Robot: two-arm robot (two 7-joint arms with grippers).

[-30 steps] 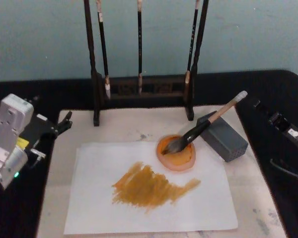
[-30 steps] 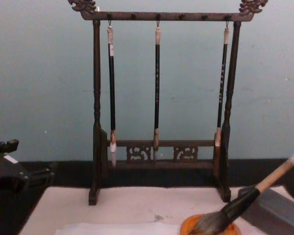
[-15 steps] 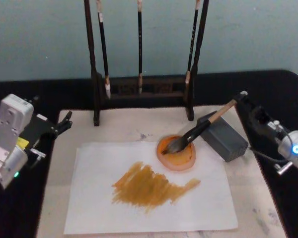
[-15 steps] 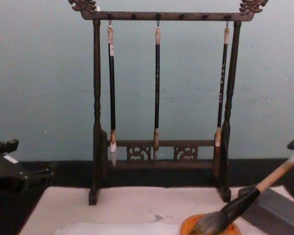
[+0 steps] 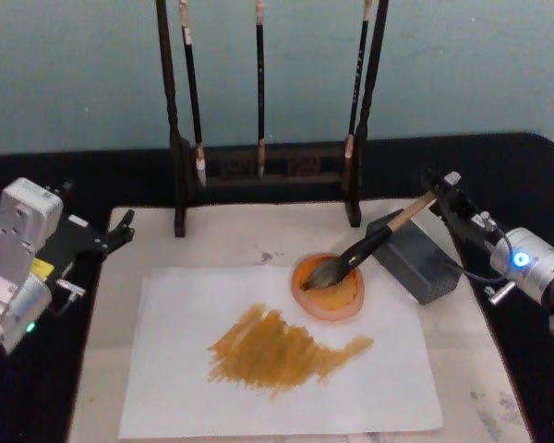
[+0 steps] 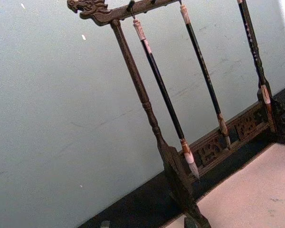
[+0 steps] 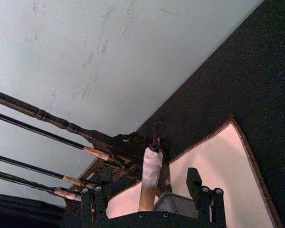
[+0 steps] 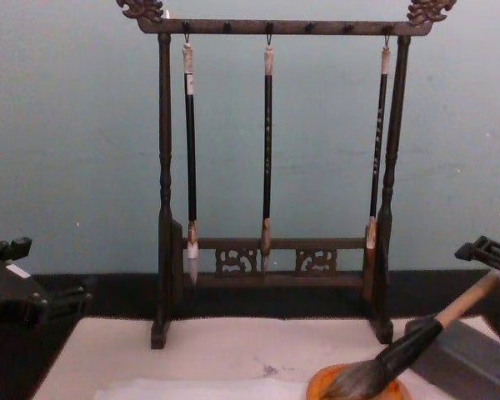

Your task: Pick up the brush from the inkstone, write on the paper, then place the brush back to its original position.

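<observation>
Tabletop [image 5: 74,175]: right gripper [image 5: 442,185] open around brush [image 5: 369,245]

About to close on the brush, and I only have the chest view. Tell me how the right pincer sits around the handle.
Observer: Right wrist view: the brush's whitish end stands between the right pincer's fingers, which are apart, one each side.
Operator: Report the paper.
Observer: Head view: the paper carries a broad ochre smear at its middle.
Operator: Place the left pincer.
Observer: Head view: left pincer sits beside the mat's left edge, off the paper.
</observation>
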